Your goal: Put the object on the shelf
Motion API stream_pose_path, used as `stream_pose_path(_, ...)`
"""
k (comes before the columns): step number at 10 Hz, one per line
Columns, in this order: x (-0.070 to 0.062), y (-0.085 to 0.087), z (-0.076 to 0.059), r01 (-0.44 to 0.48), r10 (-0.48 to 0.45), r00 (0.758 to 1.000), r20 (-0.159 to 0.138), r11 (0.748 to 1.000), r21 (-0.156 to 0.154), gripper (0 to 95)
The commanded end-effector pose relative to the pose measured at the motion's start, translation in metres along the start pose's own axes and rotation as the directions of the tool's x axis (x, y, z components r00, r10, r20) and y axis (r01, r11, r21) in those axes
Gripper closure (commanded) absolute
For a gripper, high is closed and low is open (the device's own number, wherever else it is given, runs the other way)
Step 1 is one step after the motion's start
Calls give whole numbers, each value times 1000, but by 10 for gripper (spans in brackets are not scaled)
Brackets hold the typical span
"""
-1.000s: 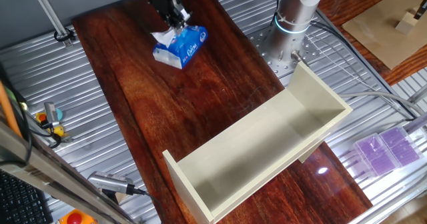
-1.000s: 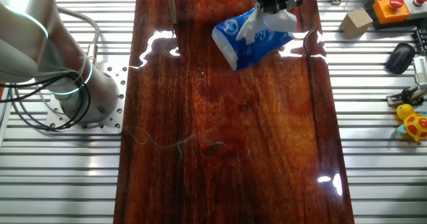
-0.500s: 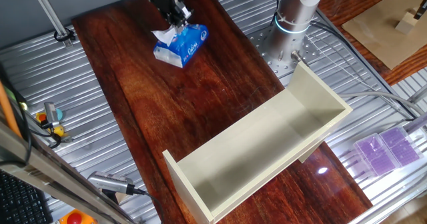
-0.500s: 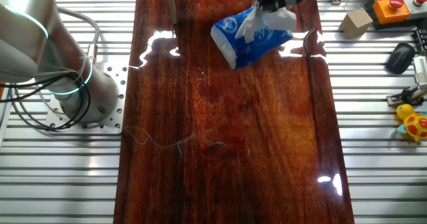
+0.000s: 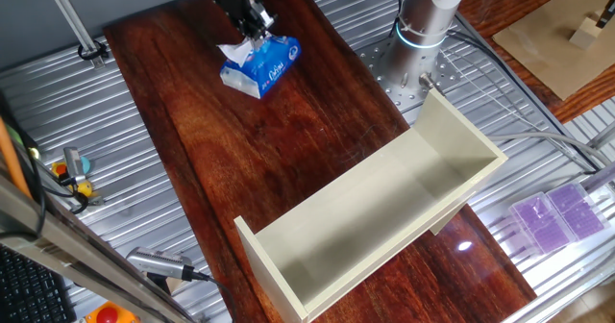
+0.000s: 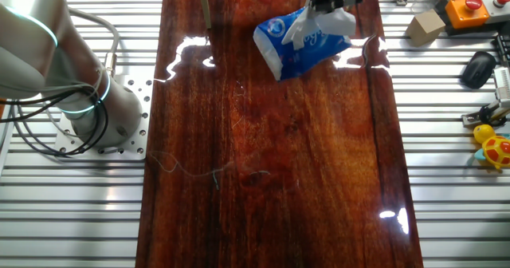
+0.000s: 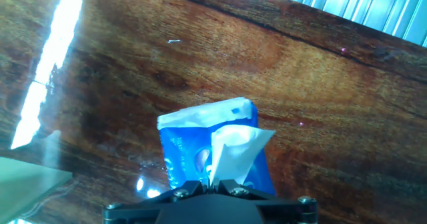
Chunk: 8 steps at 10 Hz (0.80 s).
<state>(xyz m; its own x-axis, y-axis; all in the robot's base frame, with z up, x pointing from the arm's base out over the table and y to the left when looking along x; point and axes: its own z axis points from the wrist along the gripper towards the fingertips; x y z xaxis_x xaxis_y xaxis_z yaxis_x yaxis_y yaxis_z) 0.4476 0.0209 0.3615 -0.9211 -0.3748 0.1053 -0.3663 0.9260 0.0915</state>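
Observation:
The blue-and-white tissue pack (image 5: 261, 63) hangs at the far end of the dark wooden table, tilted, high above the wood. It also shows in the other fixed view (image 6: 299, 49) and in the hand view (image 7: 207, 147). My gripper (image 5: 254, 30) (image 6: 325, 11) (image 7: 217, 181) is shut on the white tissue sticking out of the pack's top. The cream shelf (image 5: 384, 208) lies on the near right part of the table, open side up, well away from the pack. A pale corner of it shows at the hand view's lower left (image 7: 27, 184).
The arm's silver base (image 5: 423, 20) (image 6: 72, 92) stands beside the table. Purple boxes (image 5: 557, 215) lie right of the shelf. A mouse (image 6: 478, 68), a wooden block (image 6: 424, 26) and small toys (image 6: 494, 144) lie on the metal bench.
The pack has shifted very slightly in the gripper's hold; otherwise nothing has visibly moved.

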Motion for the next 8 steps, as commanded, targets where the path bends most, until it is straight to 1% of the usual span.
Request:
stream_pose_path(1,0,0,0,65,-65,998,-5,998,-20,950)
stream_pose_path(3,0,0,0,99,-99,995,-2,995,-21,950)
stream_pose_path(4,0,0,0,104,-104,995,2,994,-28,950)
stream_pose_path(7,0,0,0,96,-96,995,0,995,-26,950)
stream_pose_path(8,-1,5,0,81,-82,997,-1,996,-24,950)
